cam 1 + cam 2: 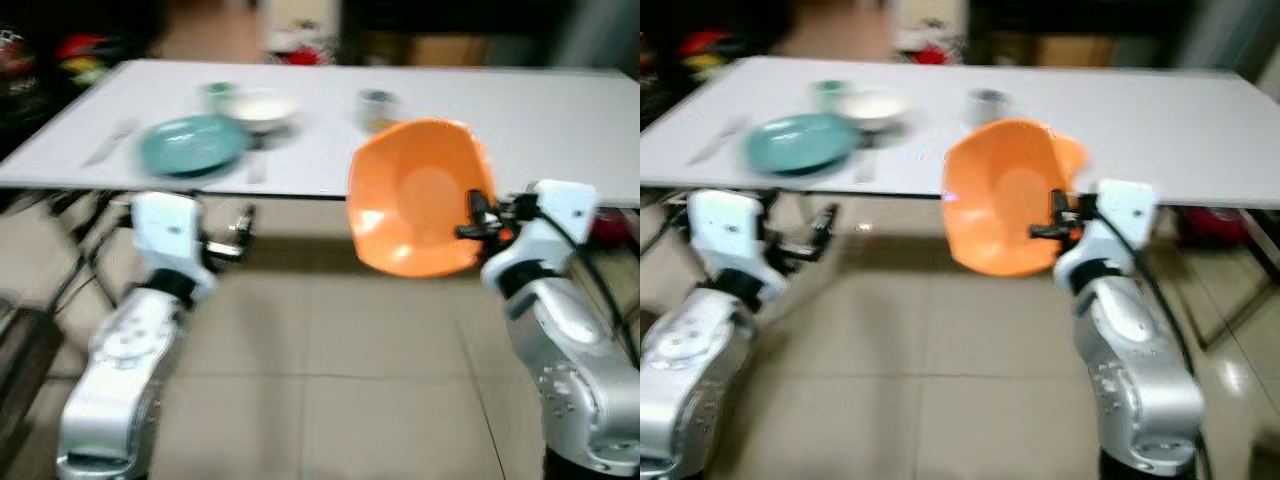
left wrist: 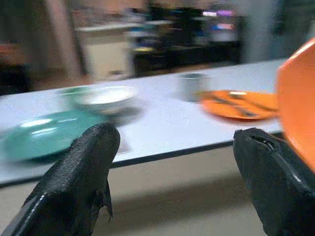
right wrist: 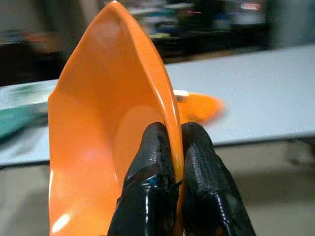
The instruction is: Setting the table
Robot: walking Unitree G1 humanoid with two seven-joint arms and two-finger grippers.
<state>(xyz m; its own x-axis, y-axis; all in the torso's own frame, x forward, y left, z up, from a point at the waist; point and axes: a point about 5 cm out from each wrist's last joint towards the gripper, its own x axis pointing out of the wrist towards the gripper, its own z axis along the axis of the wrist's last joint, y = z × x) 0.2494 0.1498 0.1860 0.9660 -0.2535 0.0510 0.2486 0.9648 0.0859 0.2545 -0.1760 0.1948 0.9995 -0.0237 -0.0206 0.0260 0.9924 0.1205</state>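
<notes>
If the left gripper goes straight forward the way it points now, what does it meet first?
Probably the near edge of the white table. The left gripper is open and empty, held below that edge and pointing toward it. The teal plate and white bowl lie above its line, on the tabletop. Blur makes depth unsure.

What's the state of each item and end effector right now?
orange bowl: held on edge by its rim, in front of the table, not yet set down
right end effector: shut on the bowl rim
left end effector: open, empty, below table edge
teal plate: flat on table
white bowl: upright on table, behind the teal plate
orange plate: flat on table, cutlery lying on it
grey cup: upright on table
</notes>
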